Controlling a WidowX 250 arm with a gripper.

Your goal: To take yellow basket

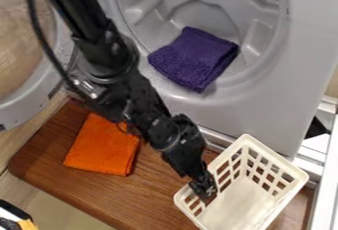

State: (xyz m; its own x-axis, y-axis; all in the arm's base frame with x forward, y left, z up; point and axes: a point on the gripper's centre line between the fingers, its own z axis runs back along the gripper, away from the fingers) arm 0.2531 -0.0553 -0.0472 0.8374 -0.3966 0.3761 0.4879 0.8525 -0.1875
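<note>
Largest item: pale grey machine [307, 51], occupying the upper part of the view, with a wide round opening facing the camera. Brown wooden board [158, 202] lies in front of it, rounded corner at lower left. Black robot arm [109, 51] enters at upper left and slants down to the right, passing over part of the opening and the board. Round door [26, 108] stands swung aside at the left edge, partly cut off by the view. White frame [328, 174] runs along the lower right edge.

Basket [241, 202]: cream-coloured, lattice walls, open top facing up; located on the board at lower right, near the front of the machine. Its near end runs to the bottom edge of the view. Purple cloth [194, 58], folded, rests low in the round opening. Orange cloth [102, 147], folded flat, lies on the left part of the board, well apart from the basket.

Gripper [206, 192]: positioned at the basket's left wall, pointing down. State: cannot tell whether it is apart, together or clamped on that wall. Smallest: black-and-yellow object [11, 218], lower left corner, identity unclear
</note>
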